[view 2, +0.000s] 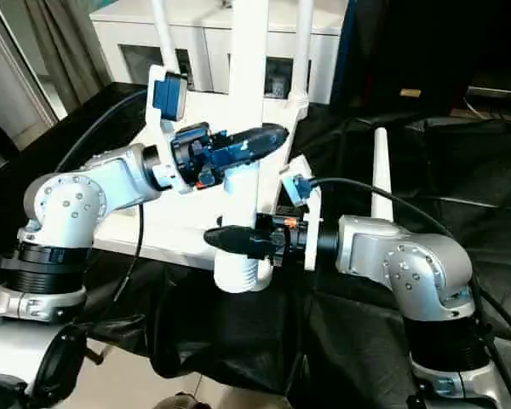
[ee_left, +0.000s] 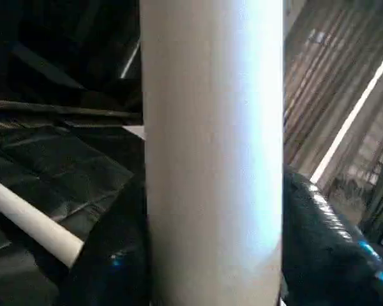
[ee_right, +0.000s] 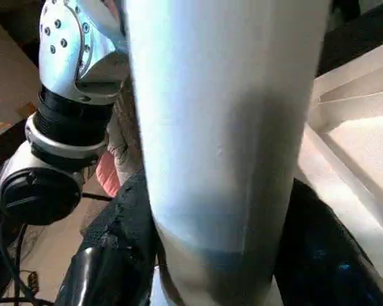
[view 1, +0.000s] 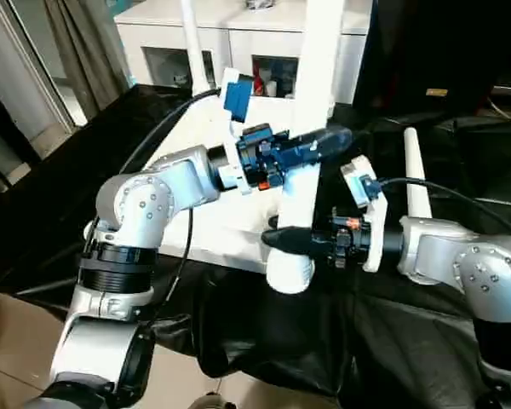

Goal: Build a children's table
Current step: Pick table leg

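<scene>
head stereo pair: looks forward and down over both forearms | left wrist: pressed close against the upright leg [ee_left: 210,153] between its pincer's fingers | right wrist: equally close, lower on the same leg

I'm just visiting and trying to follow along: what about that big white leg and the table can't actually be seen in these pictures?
- Top of the held leg: cut off by the upper edge in both eye views.
- Whether its base sits in a corner socket: the right gripper and the leg's flared end cover that corner of the tabletop.
- Tabletop's ribs in the eye views: largely hidden by the left gripper and its arm.
- Spare leg lower end: behind the right arm.
</scene>
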`<state>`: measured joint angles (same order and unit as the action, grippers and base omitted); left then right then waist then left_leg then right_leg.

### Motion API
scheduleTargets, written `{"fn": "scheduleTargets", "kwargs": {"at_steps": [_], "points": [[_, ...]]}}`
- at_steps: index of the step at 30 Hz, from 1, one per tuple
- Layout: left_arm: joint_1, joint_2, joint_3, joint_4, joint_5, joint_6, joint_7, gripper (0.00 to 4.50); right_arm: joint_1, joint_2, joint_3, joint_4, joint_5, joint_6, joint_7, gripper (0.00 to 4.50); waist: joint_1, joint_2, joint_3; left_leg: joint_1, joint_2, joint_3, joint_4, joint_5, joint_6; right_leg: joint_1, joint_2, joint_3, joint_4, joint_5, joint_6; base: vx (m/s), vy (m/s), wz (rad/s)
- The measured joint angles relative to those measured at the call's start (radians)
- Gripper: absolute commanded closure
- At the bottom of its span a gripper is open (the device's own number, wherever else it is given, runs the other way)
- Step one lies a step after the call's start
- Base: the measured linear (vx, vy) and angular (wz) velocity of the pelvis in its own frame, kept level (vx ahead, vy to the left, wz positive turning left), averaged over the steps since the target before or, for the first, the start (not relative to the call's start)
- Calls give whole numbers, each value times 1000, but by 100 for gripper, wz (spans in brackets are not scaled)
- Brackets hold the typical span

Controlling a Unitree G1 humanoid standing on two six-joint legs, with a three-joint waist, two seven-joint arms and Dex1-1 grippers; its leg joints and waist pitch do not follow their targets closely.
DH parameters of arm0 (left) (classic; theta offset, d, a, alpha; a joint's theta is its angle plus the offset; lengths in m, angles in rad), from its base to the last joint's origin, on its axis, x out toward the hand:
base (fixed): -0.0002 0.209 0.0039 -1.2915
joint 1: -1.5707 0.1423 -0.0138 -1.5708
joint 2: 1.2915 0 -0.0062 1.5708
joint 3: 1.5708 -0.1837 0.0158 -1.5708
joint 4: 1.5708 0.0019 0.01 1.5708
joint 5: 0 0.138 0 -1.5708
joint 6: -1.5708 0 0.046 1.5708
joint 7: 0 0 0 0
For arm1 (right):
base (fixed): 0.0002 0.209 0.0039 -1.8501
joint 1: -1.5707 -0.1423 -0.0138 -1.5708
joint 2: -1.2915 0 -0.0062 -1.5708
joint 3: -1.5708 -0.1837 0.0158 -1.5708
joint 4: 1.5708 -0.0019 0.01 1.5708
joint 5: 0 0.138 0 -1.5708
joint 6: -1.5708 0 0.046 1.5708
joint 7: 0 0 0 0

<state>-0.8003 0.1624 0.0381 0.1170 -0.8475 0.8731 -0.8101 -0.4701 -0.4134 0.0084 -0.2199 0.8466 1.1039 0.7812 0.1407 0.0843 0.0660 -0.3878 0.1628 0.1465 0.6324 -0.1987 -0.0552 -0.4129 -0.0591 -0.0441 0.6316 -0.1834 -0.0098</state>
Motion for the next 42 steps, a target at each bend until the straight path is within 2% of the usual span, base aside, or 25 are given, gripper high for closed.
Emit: {"fn": "scheduleTargets", "kwargs": {"at_steps": [7, 10, 14, 16, 18, 19, 21, 23, 26, 28, 31, 34, 35, 36, 37, 38, 39, 40, 41, 42], "points": [[0, -29, 74, 10, -16, -63, 31, 152, 13, -2, -2, 3, -16, -19, -9, 257, -1, 0, 0, 0, 0, 0, 0, 0, 0, 0, 0, 0, 0, 0, 0, 0, 0, 0], [-16, -66, 121, 27, -18, -147, 72, 152, 19, -2, -3, 3, -16, -37, -9, 257, 0, -2, 1, -1, 0, 0, 0, 0, 0, 0, 0, 0, 0, 0, 0, 0, 0, 0], [-64, -84, 220, 70, -20, -252, 168, 152, 30, 2, -6, -3, -19, -63, -10, 257, -2, -2, 1, -1, 0, 0, 0, 1, 1, 0, 0, 0, 0, 0, 0, 0, 0, 0], [-66, -72, 252, 75, 9, -310, 220, 152, 39, 6, -10, -20, -45, -106, -22, 257, -4, -2, 0, -1, 1, 0, 0, 1, 1, 0, 0, 0, 0, 0, 0, 0, 0, 0], [-49, -38, 244, 63, 76, -347, 258, 152, 49, 0, -9, -41, -95, -155, -52, 257, -5, -3, 0, -1, 1, 0, 0, 1, 1, 0, 0, -1, 0, 0, 1, 0, 0, 0], [7, 13, 196, 11, 182, -386, 297, 152, 65, 7, -5, -55, -155, -210, -108, 257, -12, -7, -4, 0, 1, 1, -2, 1, 1, 0, 0, 0, -1, -1, 2, 0, 0, 0], [122, 81, 130, -47, 330, -415, 357, 152, 108, 25, -9, -57, -256, -299, -213, 257, -23, -12, -9, 1, 1, 1, -5, 1, 0, 0, 0, 0, -2, -4, 7, 0, 0, 0], [260, 105, 82, -84, 440, -416, 421, 152, 170, 84, -45, -47, -339, -384, -331, 257, -31, -20, -7, -1, 2, 2, -7, 2, -3, -2, 0, -1, -2, -5, 8, 0, 0, 0], [407, 79, 43, -130, 544, -432, 521, 152, 230, 146, -52, -42, -436, -502, -462, 257, -35, -27, -8, -6, 2, 3, -7, 4, -3, -5, 0, -1, -3, -4, 7, 0, 0, 0], [511, 67, 28, -193, 634, -510, 585, 152, 278, 166, -53, -44, -490, -558, -526, 257, -42, -32, -10, -4, 3, 4, -8, 4, -2, -2, 0, -2, -6, -4, 8, 0, 0, 0], [593, 45, 22, -227, 703, -596, 643, 152, 327, 175, -43, -38, -534, -604, -558, 257, -52, -32, -10, -2, 4, 5, -9, 4, -2, 1, 0, -1, -8, -5, 9, 0, 0, 0], [617, 17, 1, -230, 722, -632, 673, 152, 346, 177, -15, -34, -570, -657, -556, 257, -53, -33, -10, 1, 3, 6, -10, 4, -2, 5, 0, 1, -9, -5, 9, 0, 0, 0], [620, 11, -6, -230, 724, -634, 679, 152, 352, 188, -13, -34, -574, -667, -558, 257, -52, -32, -12, 5, 6, 18, -9, 3, -1, 1, 5, 13, -10, -6, 11, 0, 0, 0], [624, 4, -7, -231, 724, -634, 686, 152, 354, 205, -13, -33, -576, -674, -561, 257, -46, -36, -13, 9, 11, 31, -8, 2, 0, -3, 14, 36, -9, -4, 14, -18, 15, -21], [626, -3, -12, -230, 724, -634, 688, 152, 358, 218, -14, -32, -576, -681, -565, 257, -39, -34, -13, 13, 6, 35, -3, -2, 6, -5, 24, 68, -7, -1, 19, -13, 51, -40], [623, -7, -21, -230, 727, -634, 689, 152, 363, 221, -20, -30, -576, -681, -569, 257, -31, -34, -13, 15, -1, 33, 10, -10, 15, -5, 38, 103, -7, 1, 27, -13, 51, -40], [621, -8, -31, -230, 732, -636, 689, 152, 366, 222, -29, -26, -575, -682, -576, 257, -24, -36, -13, 16, -15, 23, 23, -22, 25, -4, 44, 133, -7, 3, 37, -14, 112, -44], [613, -3, -44, -228, 761, -646, 695, 152, 367, 226, -41, -18, -576, -687, -586, 257, -15, -33, -13, 16, -34, -5, 47, -42, 44, -3, 58, 173, -10, 7, 53, -18, 172, -54], [605, 8, -49, -228, 783, -654, 701, 152, 369, 227, -46, -13, -576, -692, -591, 257, -15, -26, -17, 16, -38, -15, 48, -57, 26, -1, 72, 204, -18, 11, 66, -18, 172, -54], [598, 23, -46, -228, 803, -661, 709, 152, 373, 231, -49, -12, -577, -694, -595, 257, -27, -20, -21, 23, -47, -6, 45, -61, 31, -5, 77, 221, -27, 13, 71, -55, 200, -49]]}}
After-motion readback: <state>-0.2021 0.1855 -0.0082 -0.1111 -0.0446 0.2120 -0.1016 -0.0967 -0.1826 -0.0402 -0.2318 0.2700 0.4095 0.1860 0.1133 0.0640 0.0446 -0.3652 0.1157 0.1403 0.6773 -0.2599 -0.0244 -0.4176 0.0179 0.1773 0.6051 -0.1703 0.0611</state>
